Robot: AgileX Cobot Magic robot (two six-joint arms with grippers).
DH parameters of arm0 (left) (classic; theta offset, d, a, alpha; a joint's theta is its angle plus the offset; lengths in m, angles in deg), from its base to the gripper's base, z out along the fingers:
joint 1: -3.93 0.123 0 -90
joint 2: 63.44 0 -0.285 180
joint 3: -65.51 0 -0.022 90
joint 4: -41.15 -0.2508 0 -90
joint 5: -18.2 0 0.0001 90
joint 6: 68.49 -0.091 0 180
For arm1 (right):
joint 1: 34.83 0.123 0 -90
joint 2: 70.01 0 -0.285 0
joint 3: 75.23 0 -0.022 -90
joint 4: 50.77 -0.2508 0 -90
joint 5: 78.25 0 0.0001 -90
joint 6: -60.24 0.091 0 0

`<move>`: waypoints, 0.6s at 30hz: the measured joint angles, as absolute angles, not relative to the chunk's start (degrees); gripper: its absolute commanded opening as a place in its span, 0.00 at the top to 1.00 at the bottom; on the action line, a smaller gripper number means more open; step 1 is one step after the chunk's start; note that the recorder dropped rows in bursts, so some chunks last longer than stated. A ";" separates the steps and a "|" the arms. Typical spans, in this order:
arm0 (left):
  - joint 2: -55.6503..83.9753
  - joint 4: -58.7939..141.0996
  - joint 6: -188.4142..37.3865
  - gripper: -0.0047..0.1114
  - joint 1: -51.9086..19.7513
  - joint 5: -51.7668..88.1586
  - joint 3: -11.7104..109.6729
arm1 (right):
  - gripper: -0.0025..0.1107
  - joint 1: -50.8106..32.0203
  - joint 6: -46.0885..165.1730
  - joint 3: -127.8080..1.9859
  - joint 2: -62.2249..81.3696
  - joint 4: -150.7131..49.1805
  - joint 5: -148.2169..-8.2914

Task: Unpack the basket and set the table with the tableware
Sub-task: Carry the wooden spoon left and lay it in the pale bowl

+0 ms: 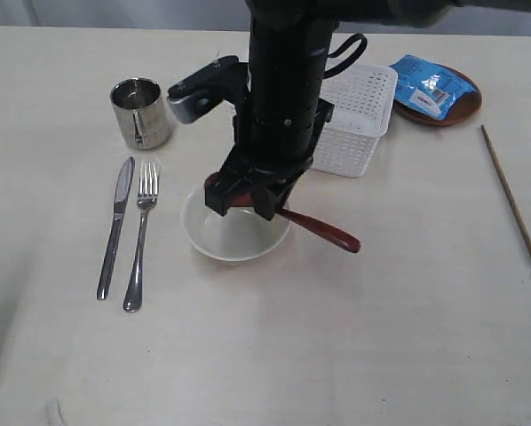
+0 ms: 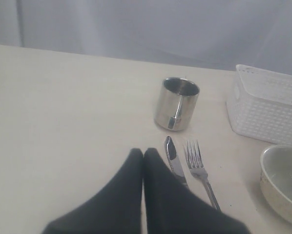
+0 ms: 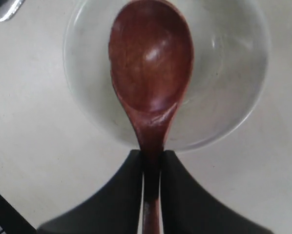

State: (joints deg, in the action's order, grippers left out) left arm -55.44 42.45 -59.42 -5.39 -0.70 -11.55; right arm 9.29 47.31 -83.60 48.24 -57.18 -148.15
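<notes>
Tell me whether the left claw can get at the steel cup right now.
Probably yes. The steel cup stands ahead of the shut left claw, bare table between; knife and fork lie beside that path. It must open first.

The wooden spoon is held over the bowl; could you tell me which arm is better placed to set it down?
Right. The right end effector is shut on the spoon handle, its head over the bowl. The left end effector is shut and empty well short of the knife, apart from the bowl.
</notes>
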 measured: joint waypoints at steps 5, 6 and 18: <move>-55.44 42.45 -59.42 0.96 -5.39 -0.70 -11.55 | 0.98 9.29 47.90 -83.00 50.19 -57.15 -148.25; -55.44 42.45 -59.42 0.96 -5.39 -0.70 -11.55 | 0.98 9.29 48.36 -83.00 50.83 -57.15 -148.25; -55.44 42.45 -59.42 0.96 -5.39 -0.70 -11.55 | 0.98 9.29 50.20 -83.55 54.76 -57.15 -148.25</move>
State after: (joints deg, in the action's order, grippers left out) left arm -55.44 42.45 -59.42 -5.39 -0.70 -11.55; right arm 9.29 50.20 -83.55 54.76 -57.15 -148.25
